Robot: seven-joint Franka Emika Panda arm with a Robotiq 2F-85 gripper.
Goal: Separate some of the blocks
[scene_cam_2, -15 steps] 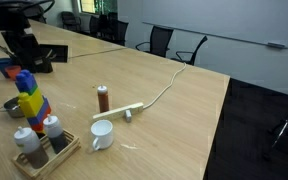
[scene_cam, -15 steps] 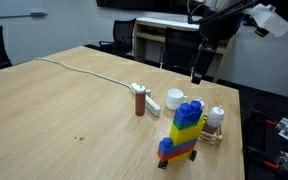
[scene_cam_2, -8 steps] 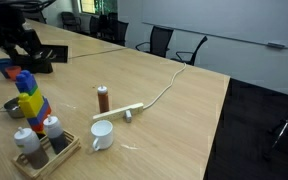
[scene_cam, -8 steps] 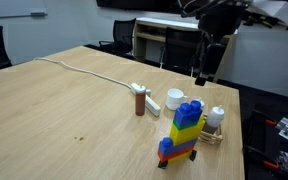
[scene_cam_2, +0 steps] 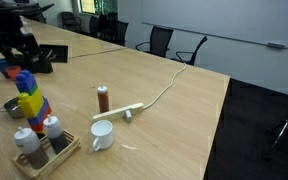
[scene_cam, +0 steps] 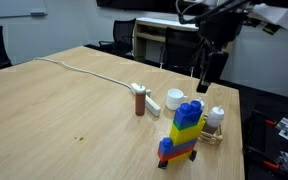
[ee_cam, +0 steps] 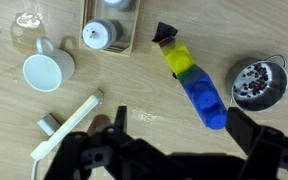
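Note:
The blocks are a small tower (scene_cam: 184,133) standing on the wooden table, blue on top, yellow in the middle, blue and red below. It also shows in an exterior view (scene_cam_2: 28,98) and from above in the wrist view (ee_cam: 194,78). My gripper (scene_cam: 203,76) hangs in the air above and a little behind the tower, apart from it. It is open and empty; its two fingers (ee_cam: 181,140) straddle the blue top block in the wrist view. In an exterior view (scene_cam_2: 20,58) it is above the tower.
A brown cylinder (scene_cam: 140,101), a white cup (scene_cam: 175,98) and a white cable (scene_cam: 84,70) lie beside the tower. A wooden tray with shakers (scene_cam_2: 39,152) and a small bowl (ee_cam: 257,83) stand close to it. The table edge and chairs are behind.
My gripper has shifted slightly sideways over the tower. The blocks and other objects have not moved.

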